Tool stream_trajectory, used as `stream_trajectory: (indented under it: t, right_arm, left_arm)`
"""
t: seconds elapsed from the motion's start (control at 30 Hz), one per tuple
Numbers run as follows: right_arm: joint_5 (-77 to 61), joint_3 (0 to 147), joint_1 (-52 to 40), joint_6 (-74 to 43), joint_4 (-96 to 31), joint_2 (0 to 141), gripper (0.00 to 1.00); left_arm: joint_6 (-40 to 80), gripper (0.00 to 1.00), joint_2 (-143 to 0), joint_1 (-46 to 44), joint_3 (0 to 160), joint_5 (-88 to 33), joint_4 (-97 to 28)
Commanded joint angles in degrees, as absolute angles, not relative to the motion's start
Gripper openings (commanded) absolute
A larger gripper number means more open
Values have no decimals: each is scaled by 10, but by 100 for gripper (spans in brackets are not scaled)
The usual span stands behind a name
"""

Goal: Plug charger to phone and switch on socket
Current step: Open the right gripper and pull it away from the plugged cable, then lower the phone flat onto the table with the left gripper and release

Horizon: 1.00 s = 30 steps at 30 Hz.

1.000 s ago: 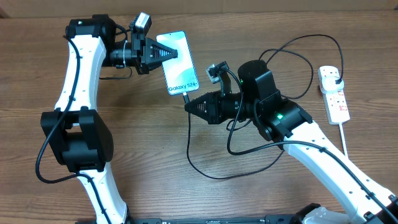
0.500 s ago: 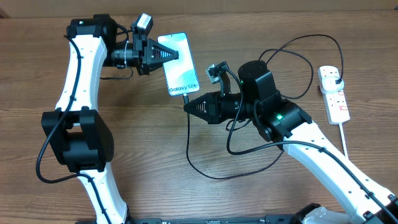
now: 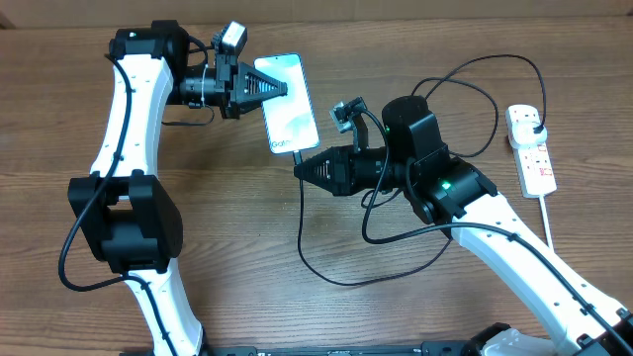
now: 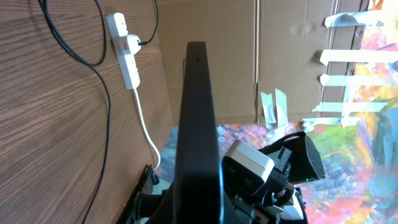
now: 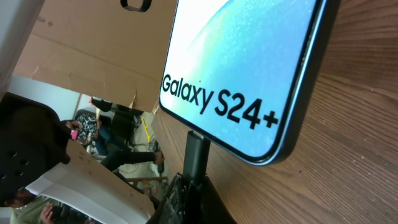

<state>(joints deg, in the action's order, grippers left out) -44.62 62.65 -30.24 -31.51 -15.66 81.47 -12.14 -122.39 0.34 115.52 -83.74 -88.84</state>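
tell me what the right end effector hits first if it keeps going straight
Likely the phone: the right end effector points left just below its bottom edge, with the charger tip it holds at that edge. Depth is unclear.

The wooden bench (image 3: 227,267), brown and grained, lies under and around the left pincer (image 3: 280,89) and the right pincer (image 3: 300,168). Ahead of the left pincer, past the bench's edge, stands a cardboard wall (image 4: 292,68) with strips of pale tape (image 4: 348,57), and next to it a brightly painted sheet (image 4: 373,149). More cardboard (image 5: 87,50) rises ahead of the right pincer.
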Motion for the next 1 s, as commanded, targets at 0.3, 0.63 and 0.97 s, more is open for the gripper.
stream_trajectory:
  t: [0.3, 0.63, 0.97]
  right_arm:
    - [-386, 642, -279, -312, -190, 797, 25]
    - [-333, 642, -279, -295, -286, 797, 52]
    - [-250, 642, -279, -295, -388, 797, 61]
  left_arm:
    - [-137, 4, -1218, -30, 1160, -692, -899]
    - [-137, 4, -1218, -30, 1156, -534, -893]
    - [-48, 4, -1218, -30, 1051, -511, -754]
